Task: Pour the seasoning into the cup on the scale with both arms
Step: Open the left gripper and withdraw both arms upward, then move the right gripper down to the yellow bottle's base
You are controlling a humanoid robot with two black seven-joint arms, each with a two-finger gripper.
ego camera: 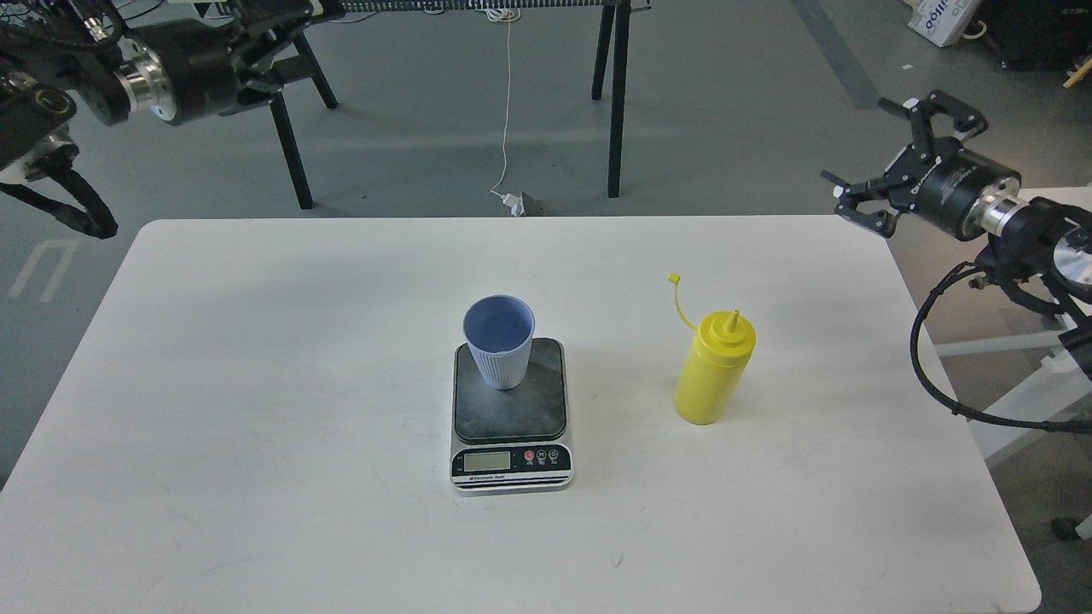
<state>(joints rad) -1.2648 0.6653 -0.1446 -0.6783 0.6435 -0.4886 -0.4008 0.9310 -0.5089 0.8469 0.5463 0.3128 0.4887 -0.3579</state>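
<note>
Head view | white table [256, 384], grey floor [725, 102] | right jaws spread, left jaws unclear

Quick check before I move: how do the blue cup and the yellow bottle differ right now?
The cup is light blue, ribbed and open-topped; the seasoning bottle is yellow, smooth and ends in a pointed nozzle with its small cap hanging off on a tether. The cup stands on the scale; the bottle stands on the bare table to its right. The bottle looks taller. Both are upright and untouched by either gripper.
</note>
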